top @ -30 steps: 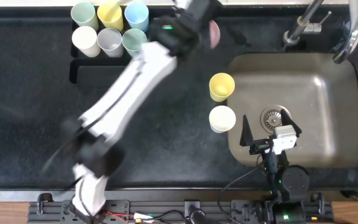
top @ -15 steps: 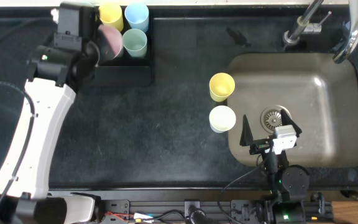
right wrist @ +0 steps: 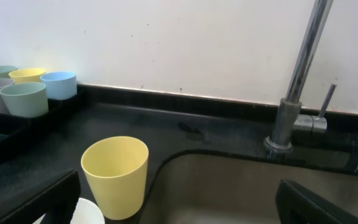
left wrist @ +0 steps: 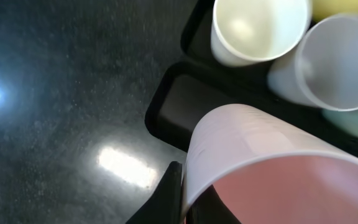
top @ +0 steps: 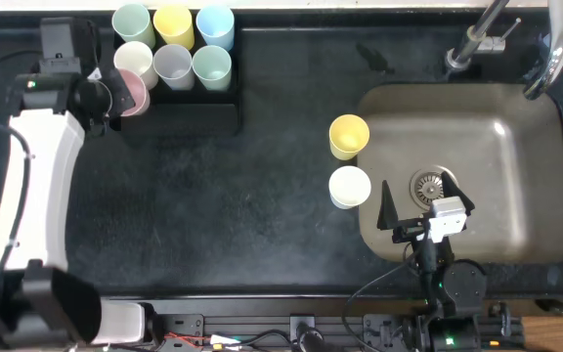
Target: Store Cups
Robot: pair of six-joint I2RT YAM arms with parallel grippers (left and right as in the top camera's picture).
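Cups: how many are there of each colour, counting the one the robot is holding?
Yellow cups: 2
Green cups: 2
Cream cups: 2
Blue cup: 1
Grey cup: 1
Pink cup: 1
Total: 9

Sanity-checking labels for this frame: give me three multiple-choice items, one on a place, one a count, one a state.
1. The loose yellow cup stands: A in the tray; B in the sink; C on the counter beside the sink.
2. Cups standing in the tray: A three; B six; C nine.
3. Left gripper: A shut on the pink cup; B open, empty; C shut on the tray's edge.

C: it stands on the dark counter just outside the sink's rim.
B: two rows of three.
A: the pink cup's wall sits in its grip.
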